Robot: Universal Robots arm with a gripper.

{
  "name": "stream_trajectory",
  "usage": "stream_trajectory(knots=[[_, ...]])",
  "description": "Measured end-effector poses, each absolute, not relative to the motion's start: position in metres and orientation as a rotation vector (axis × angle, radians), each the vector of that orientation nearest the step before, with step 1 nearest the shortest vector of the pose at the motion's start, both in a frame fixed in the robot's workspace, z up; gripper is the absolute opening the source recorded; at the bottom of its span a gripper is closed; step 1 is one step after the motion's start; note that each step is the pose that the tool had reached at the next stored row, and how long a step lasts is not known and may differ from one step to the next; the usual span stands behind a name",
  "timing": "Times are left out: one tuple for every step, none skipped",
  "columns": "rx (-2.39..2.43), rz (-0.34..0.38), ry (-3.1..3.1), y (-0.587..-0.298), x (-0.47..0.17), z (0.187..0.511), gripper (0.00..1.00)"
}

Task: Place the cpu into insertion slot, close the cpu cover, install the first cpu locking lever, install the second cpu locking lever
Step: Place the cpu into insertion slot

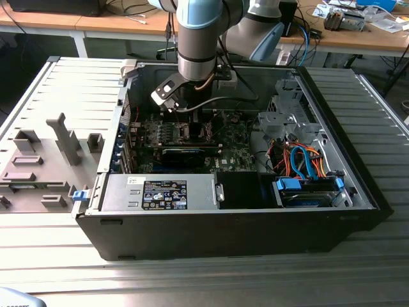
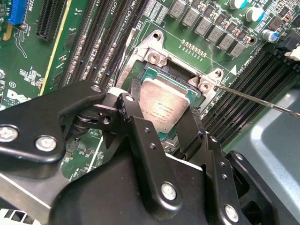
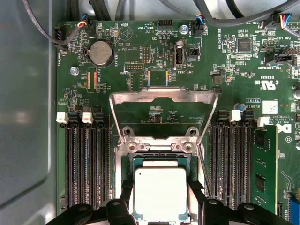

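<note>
My gripper [image 3: 161, 202] is shut on the cpu [image 3: 161, 193], a small square chip with a silvery top, its black fingers [image 3: 125, 199] pressed on two opposite edges. The cpu hangs just over the insertion slot [image 3: 159, 158], whose shiny rim and dark contact field show around it. In the second wrist view the cpu [image 2: 165, 105] sits slightly tilted above the insertion slot [image 2: 151, 75], between the gripper's [image 2: 164, 112] fingers. The cpu cover [image 3: 164, 96] stands flipped open past the slot. A thin wire lever [image 2: 262, 101] sticks out beside the socket. In the exterior view the gripper [image 1: 195, 125] reaches down into the open computer case.
Long black memory slots [image 3: 86, 164] flank the socket on both sides. A round battery [image 3: 101, 52] and cables [image 3: 70, 28] lie beyond the cover. The case [image 1: 223, 224] holds a power supply [image 1: 160, 192] and a drive bay with orange and blue cables [image 1: 307, 166]. A grey fixture tray [image 1: 45, 160] lies at the exterior view's left.
</note>
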State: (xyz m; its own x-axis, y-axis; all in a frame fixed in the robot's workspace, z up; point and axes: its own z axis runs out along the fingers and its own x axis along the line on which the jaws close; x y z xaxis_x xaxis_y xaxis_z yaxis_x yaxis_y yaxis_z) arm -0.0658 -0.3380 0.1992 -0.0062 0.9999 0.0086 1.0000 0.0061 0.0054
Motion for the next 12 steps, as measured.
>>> stream_trajectory(knots=[[-2.215,-0.015,-2.225,-0.338,-0.0658,0.1992,0.55],[-2.216,-0.016,-2.224,-0.338,-0.0658,0.1992,0.55],[-2.218,-0.016,-2.222,-0.338,-0.0658,0.1992,0.55],[-2.22,-0.016,-2.219,-0.338,-0.0658,0.1992,0.55],[-2.223,-0.016,-2.216,-0.338,-0.0658,0.1992,0.55],[-2.224,-0.015,-2.216,-0.338,-0.0657,0.1992,0.55],[-2.224,-0.015,-2.216,-0.338,-0.0655,0.1992,0.55],[-2.224,-0.015,-2.216,-0.338,-0.0652,0.1993,0.55],[-2.224,-0.015,-2.216,-0.338,-0.0649,0.1993,0.55],[-2.224,-0.015,-2.216,-0.338,-0.0646,0.1993,0.55],[-2.224,-0.016,-2.215,-0.338,-0.0646,0.1992,0.55],[-2.224,-0.015,-2.216,-0.338,-0.0645,0.1992,0.55]])
